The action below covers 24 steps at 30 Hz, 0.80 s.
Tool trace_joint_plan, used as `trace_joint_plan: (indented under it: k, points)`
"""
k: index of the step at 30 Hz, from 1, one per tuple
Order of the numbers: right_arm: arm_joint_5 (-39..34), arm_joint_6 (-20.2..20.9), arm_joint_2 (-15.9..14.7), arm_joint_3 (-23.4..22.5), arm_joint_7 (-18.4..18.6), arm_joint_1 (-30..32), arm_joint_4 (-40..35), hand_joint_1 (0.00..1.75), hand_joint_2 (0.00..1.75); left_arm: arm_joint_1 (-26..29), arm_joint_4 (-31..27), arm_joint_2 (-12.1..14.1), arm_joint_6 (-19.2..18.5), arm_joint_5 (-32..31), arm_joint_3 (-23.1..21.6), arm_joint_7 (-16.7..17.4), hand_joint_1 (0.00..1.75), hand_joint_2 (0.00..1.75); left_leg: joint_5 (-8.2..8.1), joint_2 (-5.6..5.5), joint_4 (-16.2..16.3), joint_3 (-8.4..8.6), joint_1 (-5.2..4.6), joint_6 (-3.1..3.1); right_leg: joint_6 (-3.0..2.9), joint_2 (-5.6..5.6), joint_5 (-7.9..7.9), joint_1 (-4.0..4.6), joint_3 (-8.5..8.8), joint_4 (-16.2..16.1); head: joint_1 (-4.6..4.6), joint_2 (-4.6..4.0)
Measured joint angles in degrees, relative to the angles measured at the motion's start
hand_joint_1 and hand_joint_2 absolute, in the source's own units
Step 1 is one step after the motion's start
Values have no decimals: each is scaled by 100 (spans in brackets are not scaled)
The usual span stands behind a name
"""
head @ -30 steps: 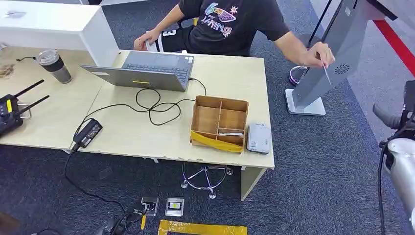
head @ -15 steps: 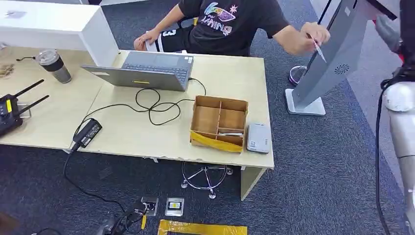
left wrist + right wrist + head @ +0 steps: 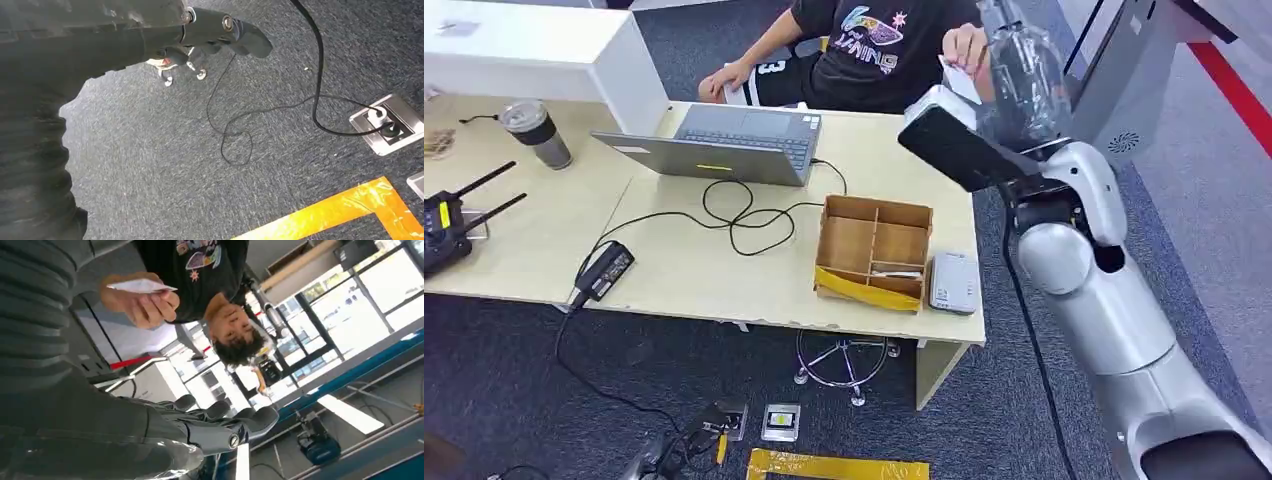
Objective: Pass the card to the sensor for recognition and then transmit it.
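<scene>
My right arm is raised across the head view, forearm over the floor to the right of the desk (image 3: pixel 674 270), with the right hand (image 3: pixel 1014 55) up near the seated person's chest. From the right wrist camera the hand (image 3: pixel 220 427) shows its fingers (image 3: pixel 260 417) stretched out and apart, nothing in them — empty and spread.

The card (image 3: pixel 140 286) is a thin white piece pinched in the person's hand (image 3: pixel 142 302), held close to my right hand but apart from it. In the head view I see the card (image 3: pixel 961 80) as a white sliver at the person's fingers, partly behind my blurred hand.

The sensor (image 3: pixel 952 282) — a small grey box — lies flat on the desk near the front right edge, just beside the cardboard tray (image 3: pixel 871 252), which has compartments and yellow tape along its front wall. One compartment holds something thin and pale; I cannot tell what.

My left hand (image 3: pixel 220 32) hangs over the grey carpet (image 3: pixel 150 150); dark fingers are stretched out with nothing between them, though I cannot tell the pose fully.

Elsewhere on the desk: an open laptop (image 3: pixel 724 145), a black cable (image 3: pixel 734 215) looping to a power brick (image 3: pixel 604 270), a tumbler (image 3: pixel 536 133). A grey kiosk stand (image 3: pixel 1124 90) stands on the floor to the right.
</scene>
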Motion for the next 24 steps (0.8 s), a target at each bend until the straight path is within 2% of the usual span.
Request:
trace_joint_plan:
  k: [8,16,22,24]
  points:
    - [171,190,317,376,13,69,197,0,175,0,2,-2,-46,-35,74,-22,0,175,0,0,0,0,1,0,0,1,0,1,-2,0,0,-2]
    - [317,-61,457,566,15,35,1036,0,175,-1,0,0,-66,-103,79,-22,0,175,0,0,0,0,0,0,0,0,0,1,-1,0,2,0]
    - [317,-65,459,568,11,33,1053,0,175,-1,0,0,-68,-105,79,-22,0,175,0,0,0,0,0,0,0,0,0,1,-1,0,0,-2]
    - [284,-120,477,581,-24,-11,1271,0,175,-1,0,-2,-74,-118,79,-22,0,175,0,0,0,0,0,0,0,1,0,0,-2,0,2,-2]
